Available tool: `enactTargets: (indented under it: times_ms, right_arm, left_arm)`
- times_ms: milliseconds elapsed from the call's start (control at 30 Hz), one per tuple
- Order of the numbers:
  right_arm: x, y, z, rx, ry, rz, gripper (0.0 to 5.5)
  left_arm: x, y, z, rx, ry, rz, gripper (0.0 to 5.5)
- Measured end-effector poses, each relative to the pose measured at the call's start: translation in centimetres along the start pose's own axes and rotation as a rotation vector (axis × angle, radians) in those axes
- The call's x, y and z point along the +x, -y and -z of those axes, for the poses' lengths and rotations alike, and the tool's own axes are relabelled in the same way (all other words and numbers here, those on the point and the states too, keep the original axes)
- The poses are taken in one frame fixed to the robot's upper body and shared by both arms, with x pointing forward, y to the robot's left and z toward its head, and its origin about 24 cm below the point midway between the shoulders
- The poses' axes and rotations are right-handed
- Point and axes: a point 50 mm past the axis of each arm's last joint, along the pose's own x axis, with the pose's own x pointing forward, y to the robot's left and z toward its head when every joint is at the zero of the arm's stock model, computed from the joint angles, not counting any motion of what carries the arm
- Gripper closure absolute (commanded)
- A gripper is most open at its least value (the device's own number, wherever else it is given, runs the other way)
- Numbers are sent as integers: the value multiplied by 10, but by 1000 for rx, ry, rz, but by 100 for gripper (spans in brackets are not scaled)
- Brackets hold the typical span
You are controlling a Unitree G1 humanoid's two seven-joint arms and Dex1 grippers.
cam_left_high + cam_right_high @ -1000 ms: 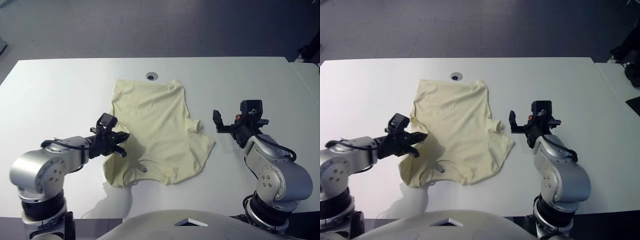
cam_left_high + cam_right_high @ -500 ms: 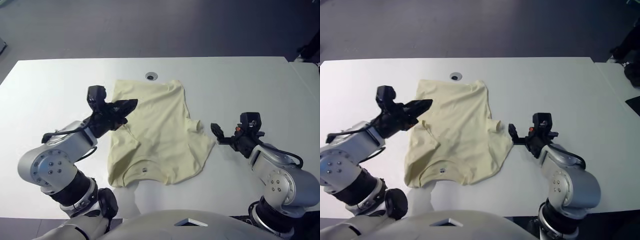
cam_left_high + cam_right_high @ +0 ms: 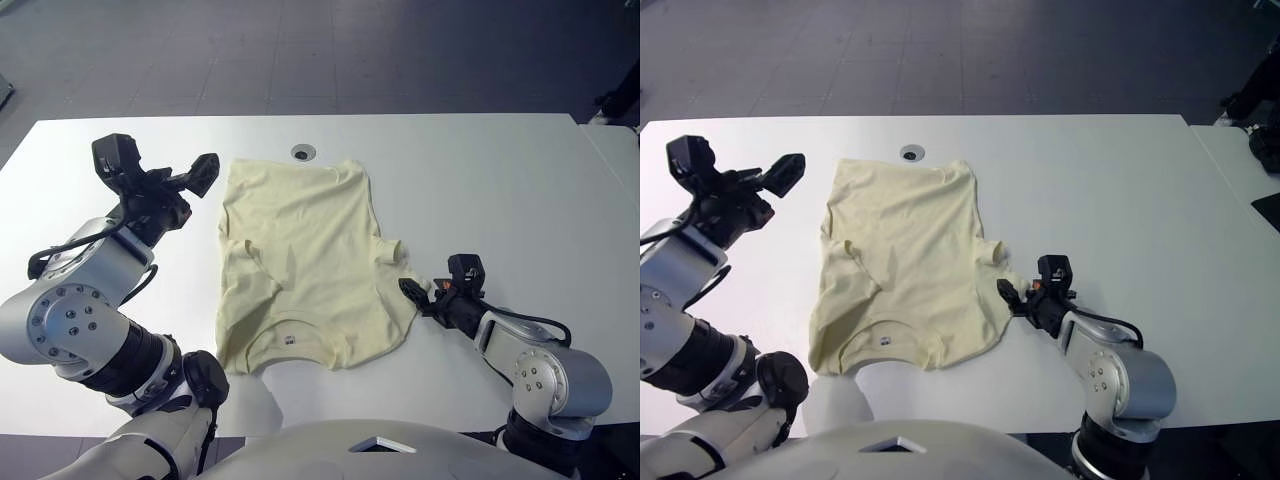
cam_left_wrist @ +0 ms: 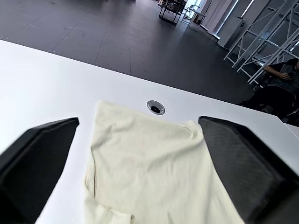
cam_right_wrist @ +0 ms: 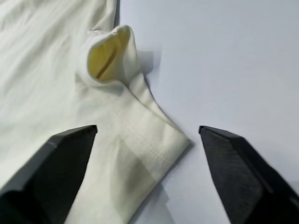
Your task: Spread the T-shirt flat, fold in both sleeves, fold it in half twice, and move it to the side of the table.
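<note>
While T-shirt (image 3: 300, 250) lay on tabletop (image 3: 520, 180), right gripper (image 5: 147, 129) spread astride its sleeve (image 5: 140, 144); left gripper (image 4: 138, 122) spread, raised near left edge.

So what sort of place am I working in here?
Likely a lab or workshop hall: a white table with a cable hole, a wide dark tiled floor, and metal racks beyond.

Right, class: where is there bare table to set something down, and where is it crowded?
Widest free patch: the table right of the T-shirt, out to the right edge, beyond the right gripper. A narrow strip borders the far edge by the cable hole. Crowded: the shirt's right sleeve, at the open right gripper, and beside the left gripper.
</note>
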Motion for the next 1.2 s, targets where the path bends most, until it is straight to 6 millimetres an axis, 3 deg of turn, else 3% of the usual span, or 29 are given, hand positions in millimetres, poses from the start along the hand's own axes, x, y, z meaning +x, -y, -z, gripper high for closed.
enactTargets:
  times_ms: [733,1033,1100,1200]
  right_arm:
    - [1,6,-1,-10,-19,-7,549]
    - [-15,33,-12,-25,-1,84,549]
    - [-16,26,-19,-39,14,61,549]
    - [-17,1,-36,-83,87,-38,549]
  left_arm:
    - [-3,-10,3,-8,-11,-72,10]
    - [-12,-24,3,9,-19,-134,10]
    - [-13,-25,6,11,-25,-142,10]
    - [-14,-24,6,18,-22,-143,10]
